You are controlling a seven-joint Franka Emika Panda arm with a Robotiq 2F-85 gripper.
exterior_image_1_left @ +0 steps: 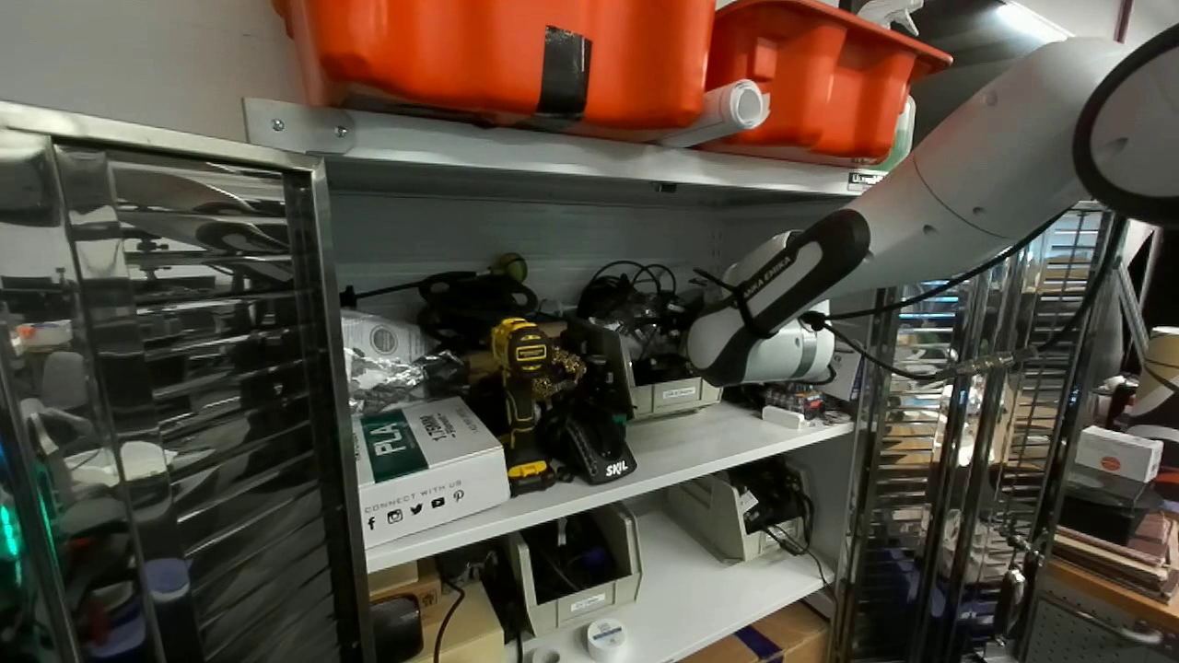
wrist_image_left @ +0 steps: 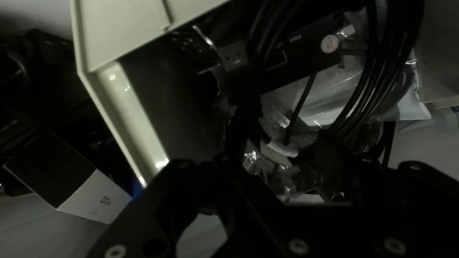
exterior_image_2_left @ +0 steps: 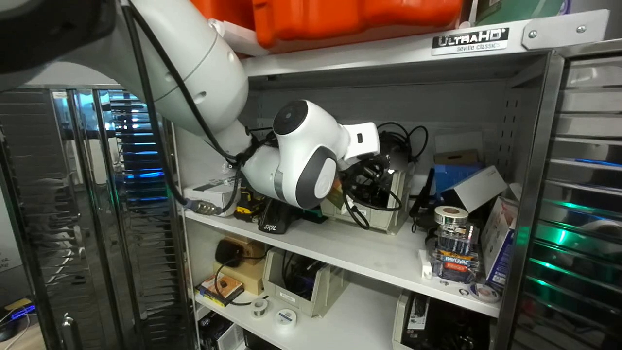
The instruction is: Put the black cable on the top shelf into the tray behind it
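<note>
The tray is light grey-white and full of black cables and clear bags. It stands on the white middle shelf and also shows in an exterior view. A thin black cord loop hangs over its front, below my hand. In the wrist view the tray wall is at the upper left, and wound black cord loops are at the right. I cannot tell whether these are the same cord. My gripper is over the tray, dark, with its fingers apart. The arm hides its fingertips in both exterior views.
A yellow drill and a white box with green print stand beside the tray. Batteries and a small white-black box stand on its other side. A shelf with orange bins is above the arm.
</note>
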